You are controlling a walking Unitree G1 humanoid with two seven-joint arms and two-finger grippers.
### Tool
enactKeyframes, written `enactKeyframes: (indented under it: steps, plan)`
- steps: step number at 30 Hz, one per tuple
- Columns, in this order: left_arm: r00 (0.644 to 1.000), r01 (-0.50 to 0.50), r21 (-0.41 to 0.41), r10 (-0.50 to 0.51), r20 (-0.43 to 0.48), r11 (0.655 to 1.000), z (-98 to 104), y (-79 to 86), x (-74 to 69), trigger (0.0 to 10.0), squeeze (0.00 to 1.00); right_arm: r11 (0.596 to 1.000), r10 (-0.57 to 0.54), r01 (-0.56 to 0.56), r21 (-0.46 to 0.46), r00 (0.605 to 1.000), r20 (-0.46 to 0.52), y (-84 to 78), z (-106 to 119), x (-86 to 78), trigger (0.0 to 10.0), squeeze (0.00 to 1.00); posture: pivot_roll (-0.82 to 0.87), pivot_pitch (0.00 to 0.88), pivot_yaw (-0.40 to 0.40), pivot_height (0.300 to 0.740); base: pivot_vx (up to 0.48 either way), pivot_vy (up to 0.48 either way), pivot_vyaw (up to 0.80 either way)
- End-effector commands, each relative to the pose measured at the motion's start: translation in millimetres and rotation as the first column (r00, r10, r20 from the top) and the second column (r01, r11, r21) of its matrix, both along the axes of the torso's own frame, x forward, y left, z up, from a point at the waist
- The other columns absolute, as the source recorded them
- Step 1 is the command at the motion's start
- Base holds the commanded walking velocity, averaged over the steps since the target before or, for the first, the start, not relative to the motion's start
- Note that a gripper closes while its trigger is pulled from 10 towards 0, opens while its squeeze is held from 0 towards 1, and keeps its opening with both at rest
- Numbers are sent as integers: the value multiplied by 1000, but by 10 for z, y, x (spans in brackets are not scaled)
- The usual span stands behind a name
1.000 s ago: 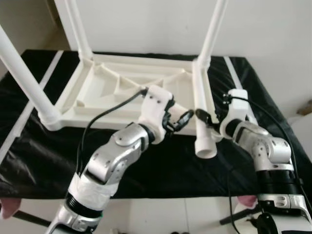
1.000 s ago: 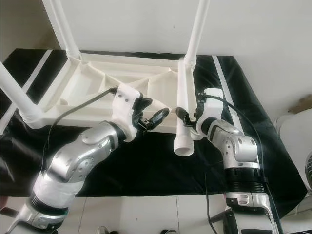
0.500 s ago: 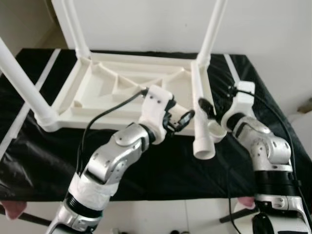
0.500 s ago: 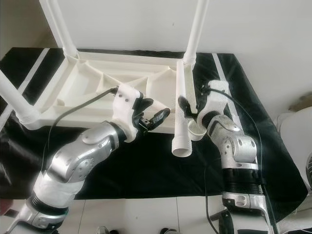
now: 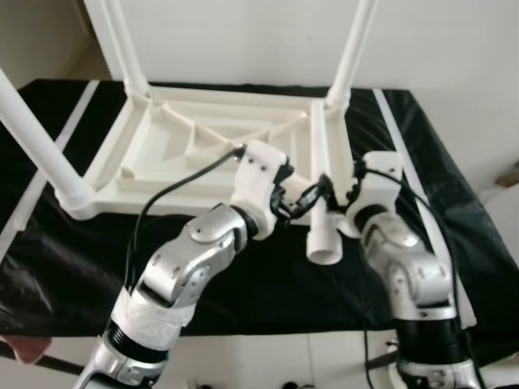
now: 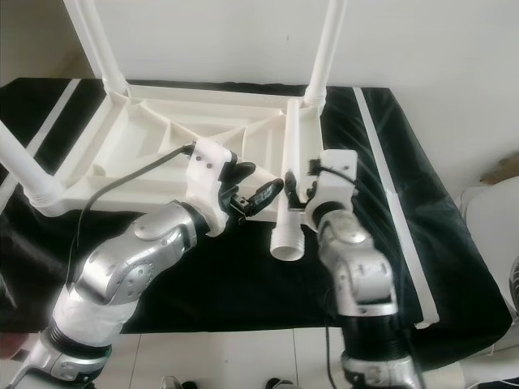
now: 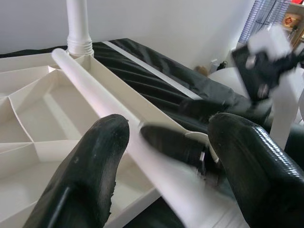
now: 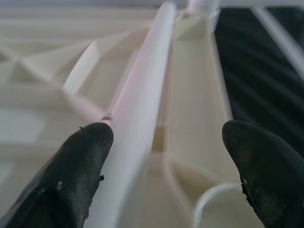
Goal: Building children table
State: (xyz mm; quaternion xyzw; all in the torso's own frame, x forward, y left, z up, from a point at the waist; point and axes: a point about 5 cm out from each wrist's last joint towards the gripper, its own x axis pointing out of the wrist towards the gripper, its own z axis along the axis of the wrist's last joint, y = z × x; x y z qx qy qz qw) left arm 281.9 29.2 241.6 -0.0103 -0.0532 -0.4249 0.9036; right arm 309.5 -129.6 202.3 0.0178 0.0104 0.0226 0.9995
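Tabletop: white moulded plastic tabletop (image 5: 203, 154), turned underside up on the black cloth (image 5: 73, 259), its inner face crossed by raised ribs that form shallow compartments.
Fitted legs: three smooth round white tubes stand upright from its corner sockets, one at the near left corner (image 5: 36, 134) and two at the far corners.
Loose leg: a fourth white tube (image 6: 289, 182), hollow at its flared near end, lies along the tabletop's right edge and overhangs the near rim.
Left gripper: left gripper (image 5: 308, 197), glossy black fingers spread wide, straddles the loose leg near the near rim; no grip shows.
Right gripper: right gripper (image 6: 293, 193), fingers wide apart on either side of the same tube, not clamped.
Cloth: shiny black with white stripes.
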Motion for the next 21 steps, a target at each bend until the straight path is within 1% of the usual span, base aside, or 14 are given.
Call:
enactKeyframes:
  steps: [1, 3, 4, 7, 10, 17, 18, 20, 21]
  plan:
    - [991, 137, 12, -137, 1, 990, -7, -61, -86, 10000, 0, 1000, -17, 17, -2, 1000, -19, 52, -34, -42, 10000, 0, -124, 174, -7, 740, 0, 0, 0]
    - [990, 139, 10, -139, 1, 990, -3, -62, -89, 10000, 0, 1000, 3, -2, 31, 999, -43, 162, -67, -65, 10000, 0, -125, 175, -4, 740, 0, 0, 0]
    - [990, 139, 10, -139, 1, 990, -3, -62, -89, 10000, 0, 1000, 3, -2, 31, 999, -43, 162, -67, -65, 10000, 0, -125, 175, -4, 740, 0, 0, 0]
    - [990, 138, 7, -138, 0, 990, 2, -62, -90, 10000, 0, 998, 19, -16, 56, 998, -58, 249, -85, -75, 10000, 0, -124, 175, -3, 740, 0, 0, 0]
    - [990, 139, 7, -139, 0, 990, 2, -63, -93, 10000, 0, 998, 24, -21, 54, 998, -57, 272, -87, -76, 10000, 0, -123, 175, -2, 740, 0, 0, 0]
    - [991, 137, 7, -137, 1, 991, 5, -62, -85, 10000, 0, 997, 18, -10, 83, 995, -103, 295, -141, -70, 10000, 0, -118, 173, -6, 740, 0, 0, 0]
    - [991, 136, 5, -136, 1, 991, 8, -62, -86, 10000, 0, 998, 15, -8, 59, 993, -117, 292, -164, -67, 9569, 0, -118, 173, -6, 740, 0, 0, 0]
    - [991, 135, 1, -135, 1, 991, 13, -61, -85, 10000, 0, 1000, 3, 0, 25, 990, -139, 287, -204, -65, 9686, 0, -117, 171, -8, 740, 0, 0, 0]
    - [991, 135, 0, -135, 2, 991, 15, -61, -86, 10000, 0, 1000, 0, 3, 17, 987, -158, 283, -229, -67, 4902, 0, -114, 171, -8, 740, 0, 0, 0]
